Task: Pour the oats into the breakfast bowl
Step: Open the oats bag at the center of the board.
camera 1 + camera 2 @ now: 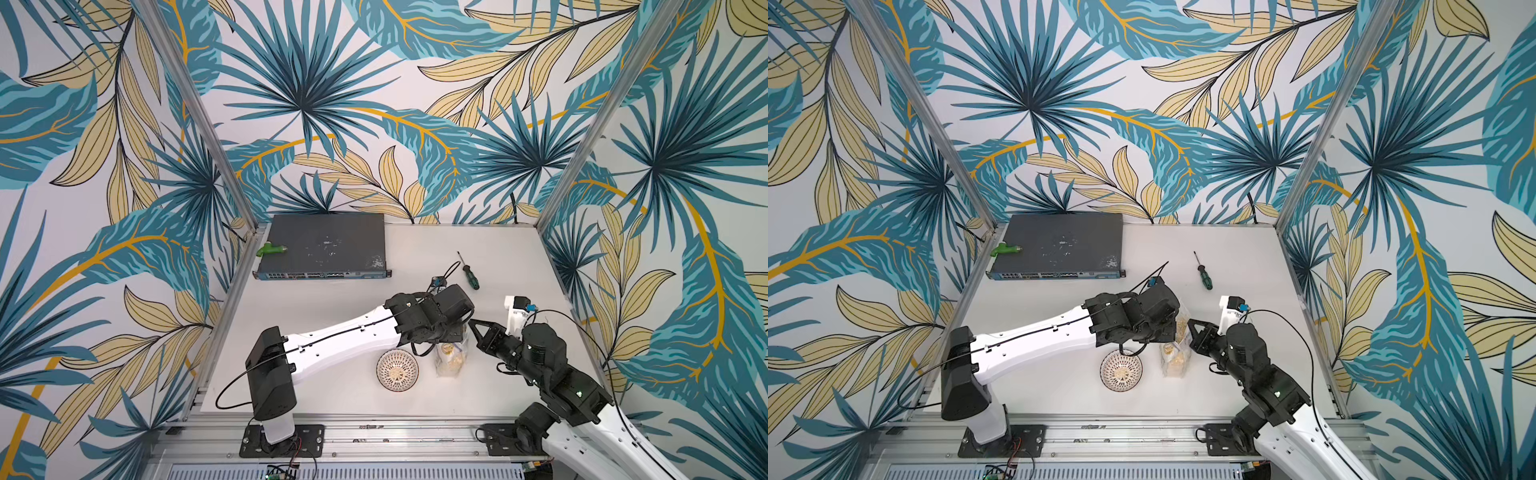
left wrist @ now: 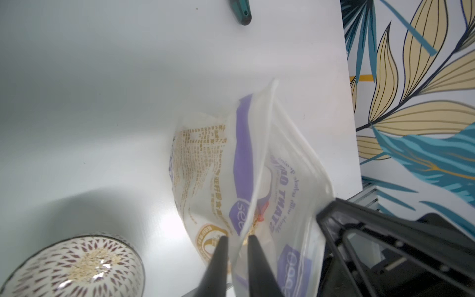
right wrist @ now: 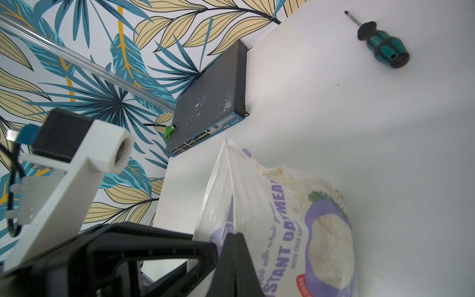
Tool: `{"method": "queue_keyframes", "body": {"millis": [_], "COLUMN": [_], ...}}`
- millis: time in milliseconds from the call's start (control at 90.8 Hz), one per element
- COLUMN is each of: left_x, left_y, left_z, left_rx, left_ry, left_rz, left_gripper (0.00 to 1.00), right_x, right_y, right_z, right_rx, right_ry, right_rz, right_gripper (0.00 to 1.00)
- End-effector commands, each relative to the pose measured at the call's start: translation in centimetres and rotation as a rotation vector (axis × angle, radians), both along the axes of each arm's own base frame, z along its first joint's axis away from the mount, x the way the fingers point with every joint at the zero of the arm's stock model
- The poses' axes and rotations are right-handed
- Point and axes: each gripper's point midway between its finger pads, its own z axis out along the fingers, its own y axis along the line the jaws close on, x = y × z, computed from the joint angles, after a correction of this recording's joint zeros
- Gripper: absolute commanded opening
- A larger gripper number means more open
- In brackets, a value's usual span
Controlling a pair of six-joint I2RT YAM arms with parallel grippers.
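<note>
Standing upright on the white table [image 1: 498, 257] at lower centre of both top views, the bag of oats [image 1: 451, 359] sits just right of the breakfast bowl [image 1: 397, 370], near it but not touching. The bowl, at lower left of the left wrist view, already has a small heap of pale flakes in its middle. The left gripper [image 2: 237, 257] is closed to a thin gap on one lip of the bag's open mouth, the clear film running up between its two black fingers. The right gripper [image 3: 234, 243] is pressed fully together on the opposite top edge, at lower middle of its own wrist view. The bag looks light, soft and crinkly, with slick film that could slide out of a pinch. The loose flakes will likely slump toward the lowest corner, so the load would shift as it tips. The stiffer top band and side seams seem the best places to hold; the belly would just buckle. Purple lettering on the front reads "INSTANT OATMEA…" with "WITH CHIA SE…" beneath and a script line about whole grains; a red badge at the bottom edge is cut off. On the near outer face in the left wrist view the print reads the right way round: "see" on a purple patch, a round gold emblem, and gold small print too fine to read.
</note>
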Motion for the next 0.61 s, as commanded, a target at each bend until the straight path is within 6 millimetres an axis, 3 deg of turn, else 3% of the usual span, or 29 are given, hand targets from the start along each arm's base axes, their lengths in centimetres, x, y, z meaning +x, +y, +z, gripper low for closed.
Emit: {"method": "queue_keyframes", "body": {"millis": [0,165,242,386,595], "left_x": [1.1,2.9,3.4,5.3,9.0], "left_y": [-0.2,-0.3,-0.9,-0.6,2.6], "left_z": [1.5,6.3,7.4,6.8,6.2], "left_rx": [0.022,0.068,0.067,0.169,0.319], "left_ry": [0.003,-0.08,-0.116,-0.194,-0.236], "left_rz": [-0.046,-0.101,-0.125,-0.122,-0.017], "left_gripper": [0.0,0.0,0.0,0.0,0.0], "right_x": [1.2,2.3,2.8,3.8,5.1], "right_y": [-1.8,-4.4,-5.0,-6.1,-6.9], "right_z": [4.6,4.6,5.1,6.5,8.0], "right_rx": [0.054,-0.028,-0.065,-0.152,-0.267], "right_ry": [-0.127,-0.145,-0.169,-0.21,-0.263], "right_rz": [-0.119,-0.262,-0.302,-0.37,-0.434], "right_gripper": [0.0,0.0,0.0,0.0,0.0]}}
